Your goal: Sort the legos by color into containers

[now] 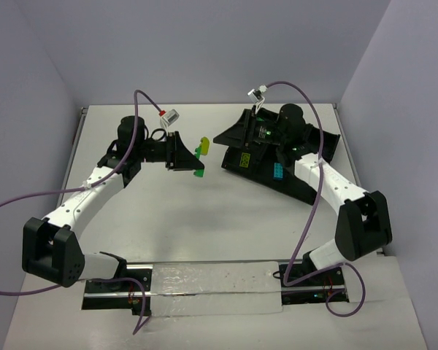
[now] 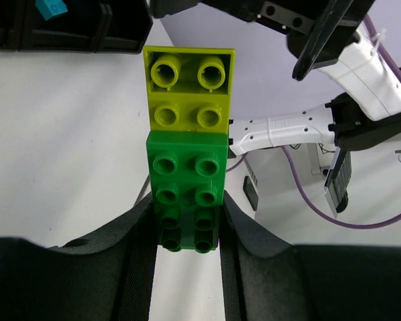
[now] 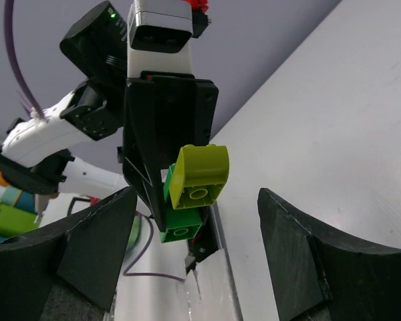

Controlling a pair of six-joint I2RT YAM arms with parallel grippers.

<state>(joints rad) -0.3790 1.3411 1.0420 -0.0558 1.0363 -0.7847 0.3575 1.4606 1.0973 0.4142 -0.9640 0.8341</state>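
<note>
My left gripper (image 1: 192,157) is shut on a short stack of legos and holds it above the table. In the left wrist view its jaws (image 2: 187,231) clamp the green brick (image 2: 187,180), and a yellow-green brick (image 2: 188,90) is joined to its far end. My right gripper (image 1: 232,138) is open and empty, and faces the stack from a short way off. In the right wrist view the stack (image 3: 195,180) hangs between the spread fingers (image 3: 93,247), touching neither. A cyan brick (image 1: 277,172) lies in a compartment of the black tray (image 1: 301,191).
The tray stands at the back right, under and behind the right wrist; its corner with the cyan brick (image 2: 51,7) shows in the left wrist view. A white strip (image 1: 212,288) lies along the near edge between the arm bases. Purple cables loop over both arms.
</note>
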